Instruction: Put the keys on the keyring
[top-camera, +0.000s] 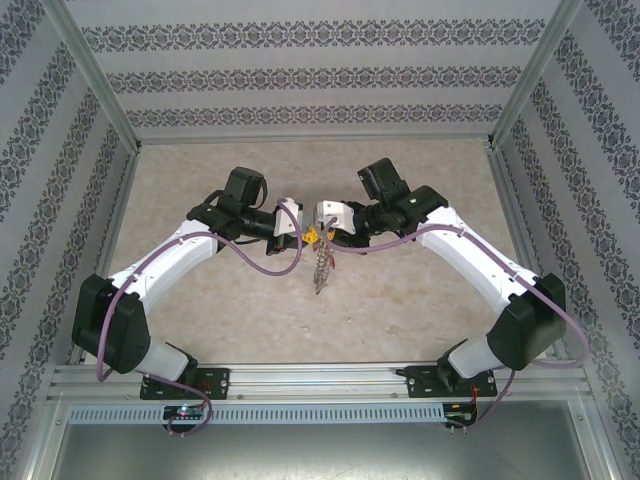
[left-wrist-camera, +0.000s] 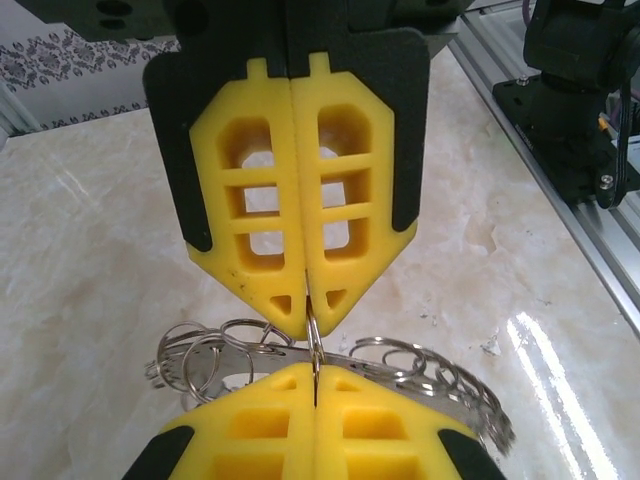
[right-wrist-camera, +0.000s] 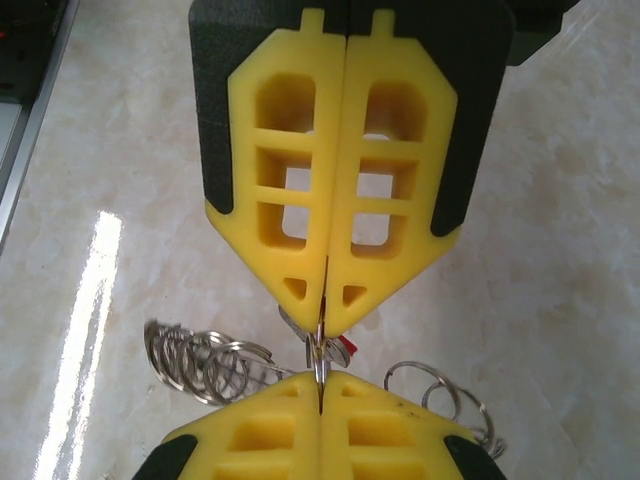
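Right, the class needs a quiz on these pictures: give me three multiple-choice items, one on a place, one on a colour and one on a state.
1. Where is the keyring?
A: where the left fingers and right fingers meet, mid-table
B: by the left arm's base
C: against the back wall

2. What colour are the left fingers?
A: blue
B: yellow
C: white

3. How are the left fingers set?
A: wide open
B: shut on nothing
C: shut on the keyring

Answers:
1 is A: the top view shows it at the meeting fingertips.
2 is B: both wrist views show yellow.
3 is C: a ring runs into their closed seam.
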